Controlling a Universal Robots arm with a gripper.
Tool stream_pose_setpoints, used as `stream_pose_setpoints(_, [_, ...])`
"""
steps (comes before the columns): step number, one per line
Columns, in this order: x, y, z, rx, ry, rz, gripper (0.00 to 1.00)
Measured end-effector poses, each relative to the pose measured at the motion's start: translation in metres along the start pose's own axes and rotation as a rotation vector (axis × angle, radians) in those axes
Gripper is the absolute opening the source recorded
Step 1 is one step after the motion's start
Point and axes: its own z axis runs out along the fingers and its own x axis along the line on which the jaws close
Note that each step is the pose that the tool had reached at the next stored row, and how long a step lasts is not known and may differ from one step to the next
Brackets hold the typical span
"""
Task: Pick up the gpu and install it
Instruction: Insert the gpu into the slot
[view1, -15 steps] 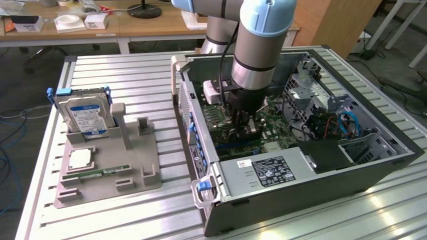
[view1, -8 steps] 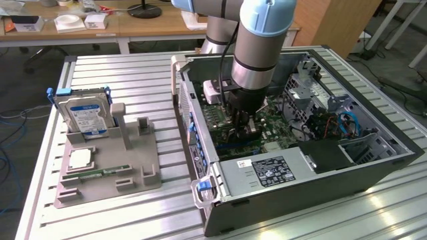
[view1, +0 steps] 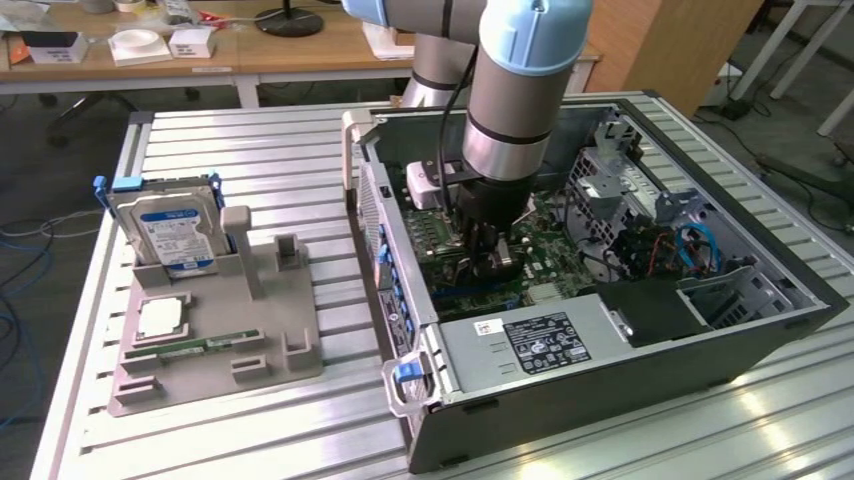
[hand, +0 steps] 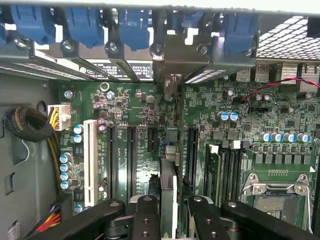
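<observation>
The gripper hangs inside the computer case over the motherboard, holding the gpu edge-on between its fingers, slots either side.

Arm vertical, wrist down, gripper fingers clamped edge-on

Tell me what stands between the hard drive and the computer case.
Exterior view: between the hard drive and the case stand the grey holder's two uprights, then a strip of bare slatted table.
</observation>
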Motion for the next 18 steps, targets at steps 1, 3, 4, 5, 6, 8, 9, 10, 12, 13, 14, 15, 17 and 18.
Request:
stream_pose_setpoints(1, [0.0, 0.0, 0.0011, 0.0, 0.0, 0.0, 0.26])
stream_pose_setpoints(3, [0.0001, 0.0001, 0.0018, -0.0004, 0.0004, 0.0, 0.26])
stream_pose_setpoints(4, [0.0001, 0.0001, 0.0018, -0.0003, 0.0004, 0.0, 0.26])
stream_pose_setpoints(5, [0.0001, 0.0001, 0.0019, -0.0003, 0.0004, 0.0, 0.26])
stream_pose_setpoints(6, [0.0001, 0.0001, 0.002, -0.0002, 0.0001, 0.0, 0.26])
stream_pose_setpoints(8, [0.0, 0.0001, 0.0021, -0.0001, 0.0, 0.0, 0.26])
stream_pose_setpoints(9, [0.0, 0.0001, 0.0021, 0.0, 0.0, 0.0, 0.26])
stream_pose_setpoints(10, [0.0, 0.0001, 0.0021, 0.0, 0.0, 0.0, 0.26])
stream_pose_setpoints(12, [0.0, 0.0001, 0.0021, -0.0001, 0.0, 0.0, 0.26])
stream_pose_setpoints(13, [0.0, 0.0001, 0.0021, 0.0, 0.0, 0.0, 0.26])
stream_pose_setpoints(14, [0.0, 0.0001, 0.0021, 0.0, 0.0, 0.0, 0.26])
stream_pose_setpoints(15, [0.0, 0.0001, 0.0021, -0.0001, 0.0, 0.0, 0.26])
stream_pose_setpoints(17, [0.0, 0.0001, 0.0021, 0.0, 0.0, 0.0, 0.26])
stream_pose_setpoints(18, [0.0, 0.0002, 0.0021, 0.0001, 0.0, 0.0, 0.26])
